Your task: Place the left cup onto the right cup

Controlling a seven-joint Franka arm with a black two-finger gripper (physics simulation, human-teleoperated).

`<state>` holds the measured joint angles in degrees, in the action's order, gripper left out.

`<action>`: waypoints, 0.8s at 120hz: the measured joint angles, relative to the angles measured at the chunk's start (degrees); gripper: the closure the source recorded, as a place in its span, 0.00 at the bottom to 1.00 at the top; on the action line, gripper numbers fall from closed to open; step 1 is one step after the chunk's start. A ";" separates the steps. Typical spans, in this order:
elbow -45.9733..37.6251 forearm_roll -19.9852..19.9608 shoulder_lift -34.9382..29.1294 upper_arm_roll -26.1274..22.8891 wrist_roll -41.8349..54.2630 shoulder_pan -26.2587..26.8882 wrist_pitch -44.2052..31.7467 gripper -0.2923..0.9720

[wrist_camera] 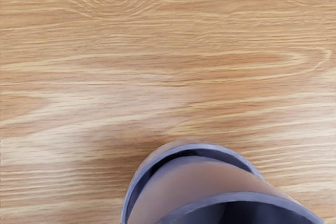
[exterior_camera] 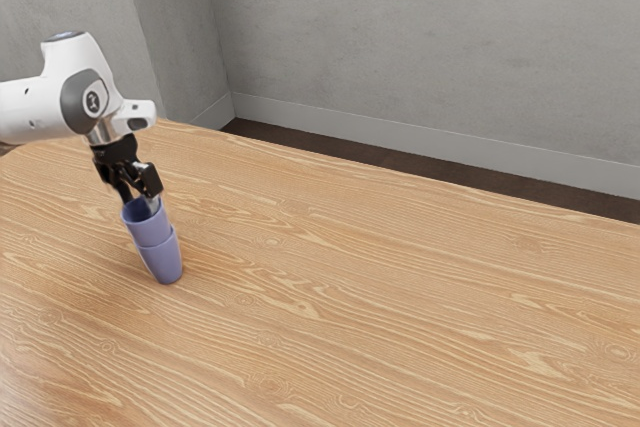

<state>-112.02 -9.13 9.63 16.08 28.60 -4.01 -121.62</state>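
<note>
Care is required: the upper cup [exterior_camera: 146, 226], pinched at its rim by the gripper [exterior_camera: 140, 199], sits tilted inside the lower cup [exterior_camera: 164, 257]; the stack should be straightened before release.

No text, label, brand, number or sign can be read anywhere.

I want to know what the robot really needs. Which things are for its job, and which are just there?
For the job:
upper cup, tilted, nested in the other cup
lower cup, beneath it
gripper, gripping the upper cup's rim

Just there:
table
grey wall
dark floor
</note>
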 joint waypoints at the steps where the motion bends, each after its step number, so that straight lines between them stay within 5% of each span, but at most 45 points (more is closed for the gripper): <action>1: -0.05 0.00 -0.12 0.00 0.01 0.00 0.02 0.32; 58: -1.45 0.07 -8.85 -0.05 0.28 -0.05 4.77 0.24; 96: 1.58 0.24 -9.33 -1.01 0.00 -0.96 8.04 0.23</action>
<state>-110.44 -8.89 0.30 15.07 28.60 -4.97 -113.59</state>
